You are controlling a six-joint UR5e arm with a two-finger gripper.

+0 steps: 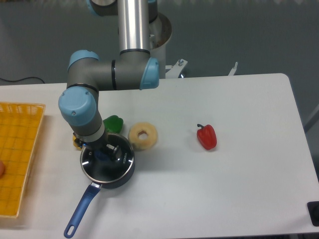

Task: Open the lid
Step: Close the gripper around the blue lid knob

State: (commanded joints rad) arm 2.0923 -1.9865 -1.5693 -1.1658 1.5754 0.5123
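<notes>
Fingers [105, 154] are around the blue knob of the round glass lid [107, 165]; saucepan [102, 177] dark blue, long-handled.

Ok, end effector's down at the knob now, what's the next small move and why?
Probably close on the knob, then lift straight up. The end effector sits right at it, and the lid lies flat on the saucepan. I cannot tell whether the fingers have closed, so confirm grip first.

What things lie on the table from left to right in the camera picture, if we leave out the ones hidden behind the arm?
Yellow basket → saucepan with its lid → pineapple ring → red pepper. The green pepper stands above the saucepan, so it overlaps it in this order.
</notes>
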